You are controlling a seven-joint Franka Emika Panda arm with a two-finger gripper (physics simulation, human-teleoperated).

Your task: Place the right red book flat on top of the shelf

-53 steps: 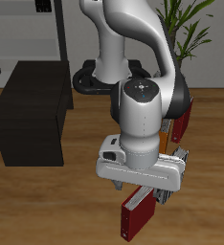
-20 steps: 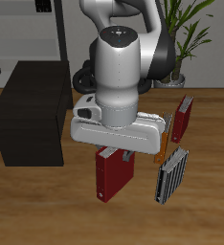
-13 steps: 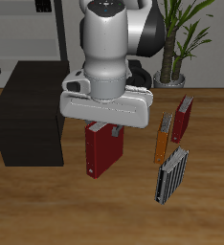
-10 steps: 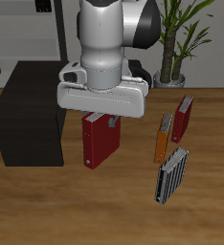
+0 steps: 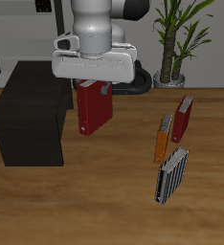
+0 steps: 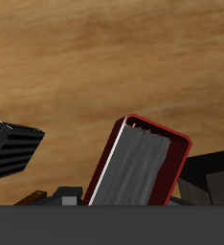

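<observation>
One right red book (image 5: 94, 108) clamped in end effector (image 5: 93, 86), beside shelf (image 5: 30, 110) edge.

Book lifted and carried toward the shelf
The end effector (image 5: 93, 86) has risen from low near the worktop's front edge, carrying the right red book (image 5: 94, 108) up and back until it hangs just beside the shelf (image 5: 30, 110)

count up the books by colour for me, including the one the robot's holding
Red books: 2, the right red book hanging from the pincer and a darker red book
Orange book: 1
Striped grey book: 1
Total: 4
</observation>
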